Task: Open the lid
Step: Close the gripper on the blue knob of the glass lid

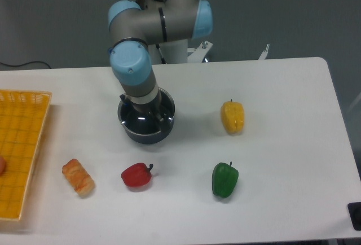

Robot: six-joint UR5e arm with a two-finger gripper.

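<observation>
The dark blue saucepan (148,136) stands on the white table, left of centre. The glass lid (140,123) lies on it; only a shiny front part with its thin metal rim shows. The arm's wrist comes straight down over the pan and covers the lid's centre, so the blue knob is hidden. My gripper (143,109) is right above the lid's middle, mostly hidden under the wrist. I cannot tell whether its fingers are open or shut on the knob. The pan's long handle is out of sight behind the arm.
A yellow pepper (232,117) lies right of the pan. A green pepper (225,179), a red pepper (136,175) and a bread roll (78,176) lie in front. A yellow basket (22,143) stands at the left edge.
</observation>
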